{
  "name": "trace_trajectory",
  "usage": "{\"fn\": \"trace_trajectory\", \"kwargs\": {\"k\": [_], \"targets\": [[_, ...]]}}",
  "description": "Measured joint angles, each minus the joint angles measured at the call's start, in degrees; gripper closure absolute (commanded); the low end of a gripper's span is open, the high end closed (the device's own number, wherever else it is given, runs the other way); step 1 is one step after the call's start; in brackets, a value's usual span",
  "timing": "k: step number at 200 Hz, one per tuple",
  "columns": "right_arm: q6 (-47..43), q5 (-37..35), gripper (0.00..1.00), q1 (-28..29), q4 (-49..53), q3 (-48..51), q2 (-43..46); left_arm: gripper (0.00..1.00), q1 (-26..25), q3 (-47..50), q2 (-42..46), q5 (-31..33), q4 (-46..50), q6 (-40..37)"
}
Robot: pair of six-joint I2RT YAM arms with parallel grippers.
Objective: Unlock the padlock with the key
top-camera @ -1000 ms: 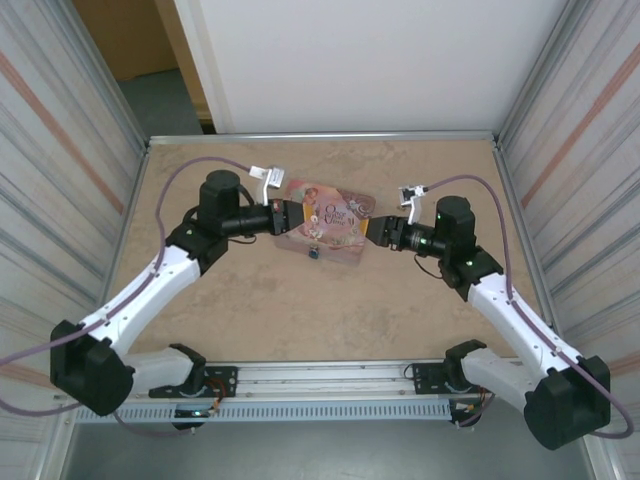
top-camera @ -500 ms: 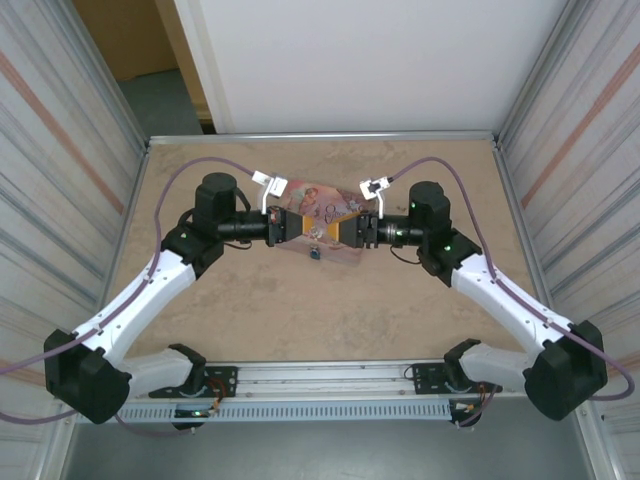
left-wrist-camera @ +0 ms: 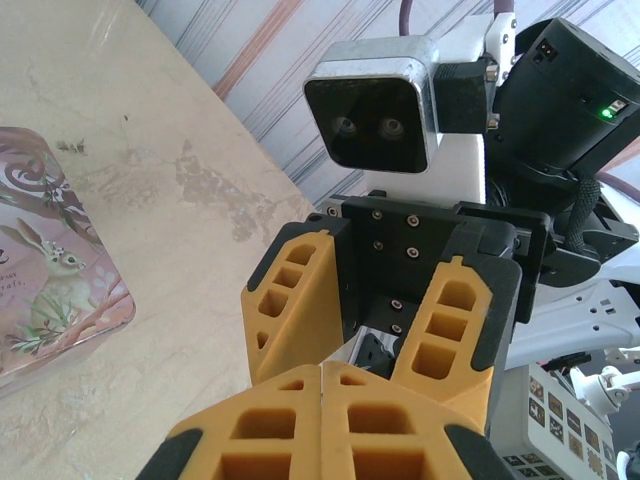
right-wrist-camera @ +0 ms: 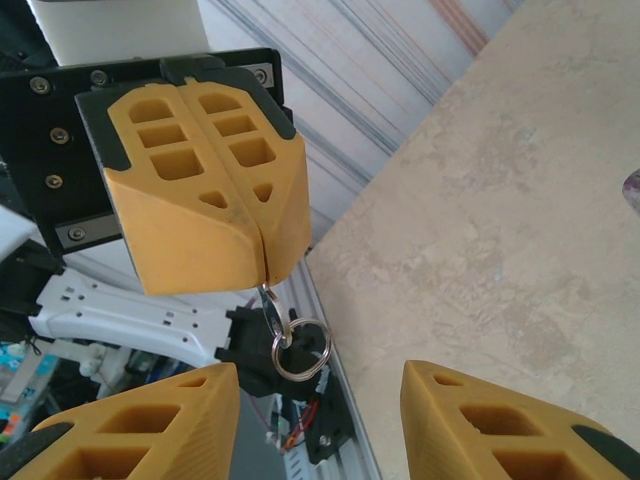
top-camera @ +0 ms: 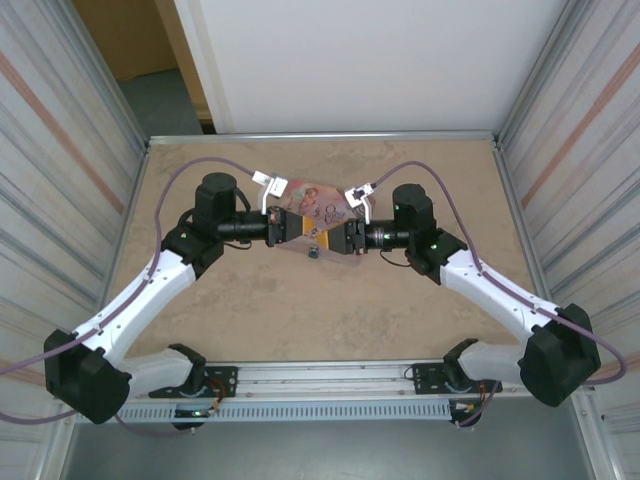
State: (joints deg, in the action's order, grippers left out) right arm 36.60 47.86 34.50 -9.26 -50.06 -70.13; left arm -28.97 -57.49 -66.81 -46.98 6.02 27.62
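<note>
The tiny blue padlock [top-camera: 314, 254] lies on the table against the front of the pink tin [top-camera: 322, 203], just below the two grippers. My left gripper [top-camera: 291, 225] is shut on the key [right-wrist-camera: 268, 305], whose head and silver ring [right-wrist-camera: 300, 348] hang out of its closed yellow fingertips [right-wrist-camera: 240, 240]. My right gripper [top-camera: 335, 236] faces it tip to tip and stands open, its fingers [right-wrist-camera: 130, 425] on either side of the key ring without touching it. In the left wrist view my left gripper [left-wrist-camera: 322, 372] is shut, with the open right gripper [left-wrist-camera: 375, 345] straight ahead.
The pink tin [left-wrist-camera: 50, 270] lies flat beside the left gripper. Metal rails edge the table [top-camera: 300, 310], and corrugated walls stand to the left and right. A rail with the arm bases runs along the near edge.
The right arm has swung left until its open gripper meets the left one. The left gripper edged right at first, then held still with the key.
</note>
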Motion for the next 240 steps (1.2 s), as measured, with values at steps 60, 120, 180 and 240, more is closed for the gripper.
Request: {"fn": "trace_trajectory", "kwargs": {"k": [60,120,180,240], "targets": [[0.0,0.0,0.64,1.2,-1.1,-1.6,-0.7,1.0,0.0,0.0,0.0,0.0,0.0,0.0],[-0.2,0.0,0.72,1.4,-1.9,-2.0,-1.3,1.0,0.0,0.0,0.0,-0.2,0.0,0.0],[-0.2,-0.1,0.82,1.7,-1.9,-2.0,-1.8,1.0,0.0,0.1,0.0,-0.6,0.0,0.0],[-0.3,-0.4,1.0,1.6,-1.6,-2.0,-1.9,1.0,0.0,0.2,0.0,-0.6,0.0,0.0]]}}
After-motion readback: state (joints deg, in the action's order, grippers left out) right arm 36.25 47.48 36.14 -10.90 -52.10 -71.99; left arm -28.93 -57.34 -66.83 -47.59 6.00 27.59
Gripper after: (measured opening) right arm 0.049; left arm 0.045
